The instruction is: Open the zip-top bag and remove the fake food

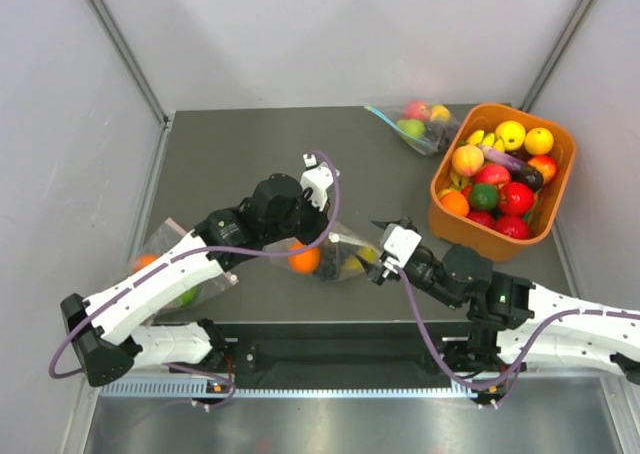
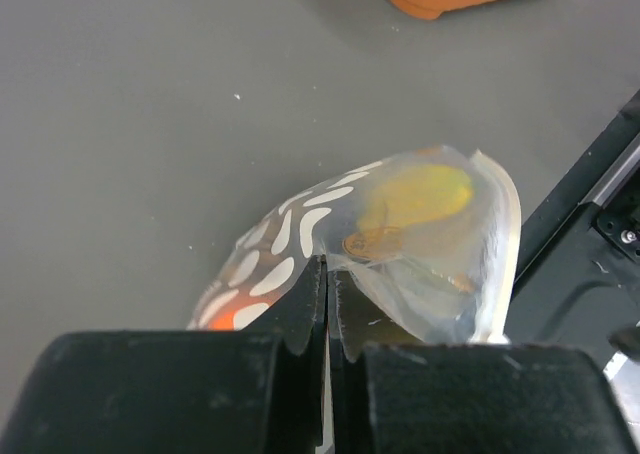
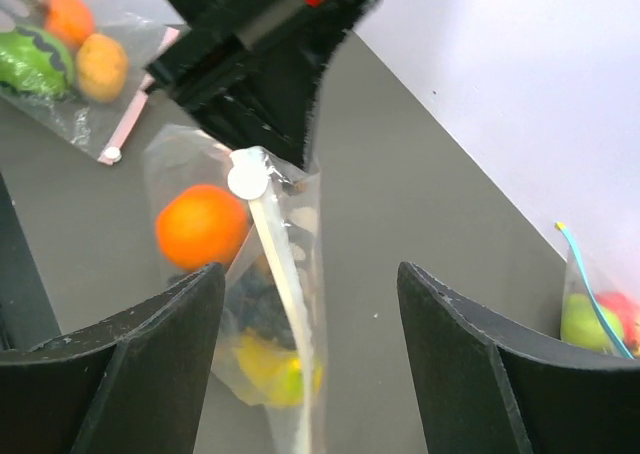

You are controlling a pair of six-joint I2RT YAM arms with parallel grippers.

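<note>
The zip-top bag [image 1: 338,257], clear with white dots, is in the middle of the table near the front edge. Inside show an orange ball [image 1: 303,258], a yellow banana [image 1: 356,265] and dark blue-black berries [image 2: 372,242]. My left gripper [image 2: 328,270] is shut on the bag's plastic beside the dots [image 2: 270,274]; it shows from above [image 1: 298,236]. My right gripper [image 3: 310,274] is open around the bag's white zip strip [image 3: 280,274], without touching it. The slider [image 3: 248,181] is at the strip's far end, by the left fingers. The right gripper [image 1: 378,250] is at the bag's right end.
An orange bin [image 1: 440,214] full of toy fruit stands at the right. A clear bag with a blue zip [image 1: 412,126] lies at the back. A clear bag with a pink edge [image 1: 170,264] lies at the left, and shows in the right wrist view [image 3: 70,64].
</note>
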